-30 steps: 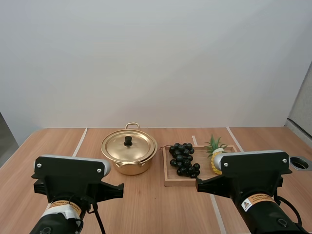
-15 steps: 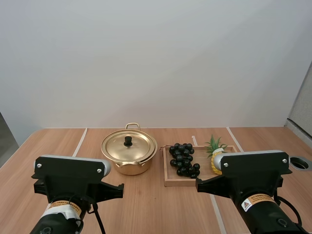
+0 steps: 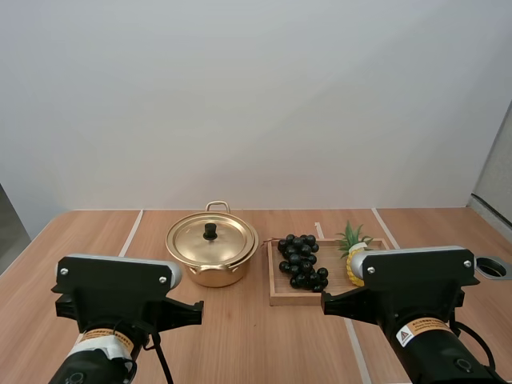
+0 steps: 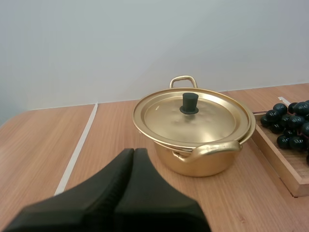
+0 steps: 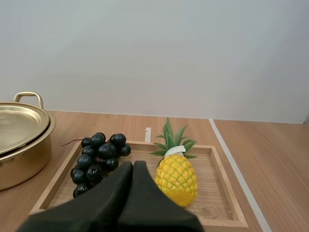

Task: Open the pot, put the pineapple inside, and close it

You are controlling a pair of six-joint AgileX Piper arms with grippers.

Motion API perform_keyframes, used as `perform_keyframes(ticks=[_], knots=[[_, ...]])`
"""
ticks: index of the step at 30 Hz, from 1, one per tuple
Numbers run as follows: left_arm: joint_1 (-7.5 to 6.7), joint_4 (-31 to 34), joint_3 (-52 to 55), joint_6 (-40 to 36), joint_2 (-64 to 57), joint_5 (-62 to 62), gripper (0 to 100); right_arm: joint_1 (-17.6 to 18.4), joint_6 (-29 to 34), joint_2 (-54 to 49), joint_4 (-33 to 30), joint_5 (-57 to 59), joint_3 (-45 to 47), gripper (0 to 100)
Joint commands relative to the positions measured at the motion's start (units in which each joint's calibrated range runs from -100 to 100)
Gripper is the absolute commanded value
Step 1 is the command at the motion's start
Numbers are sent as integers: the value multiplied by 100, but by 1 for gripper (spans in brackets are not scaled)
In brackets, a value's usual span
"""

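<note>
A gold pot (image 3: 212, 254) stands mid-table with its lid (image 4: 193, 116) on; the lid has a black knob (image 4: 189, 103). A small yellow pineapple (image 5: 175, 177) with green leaves stands upright in the wooden tray (image 5: 223, 186), and peeks out beside my right arm (image 3: 352, 254). My left gripper (image 4: 133, 152) is shut on nothing, its fingers lying together as one dark wedge, well short of the pot. My right gripper (image 5: 133, 165) is likewise shut and empty, just in front of the tray, beside the pineapple.
A bunch of dark grapes (image 3: 302, 260) (image 5: 99, 157) lies in the tray (image 3: 276, 298) left of the pineapple, also seen beside the pot. A round hole (image 3: 493, 268) sits in the table at the far right. Pale lines cross the wooden tabletop.
</note>
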Motion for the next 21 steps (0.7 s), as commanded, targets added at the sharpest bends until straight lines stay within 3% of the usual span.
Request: perform_keyframes(ticks=[1,21], knots=[[7,-103,0,-23,-27,-189,0,-22,8,-39,182,-36,0,0],[7,-103,0,-206,-27,-189,0,-22,8,-39,228,-107,0,0]])
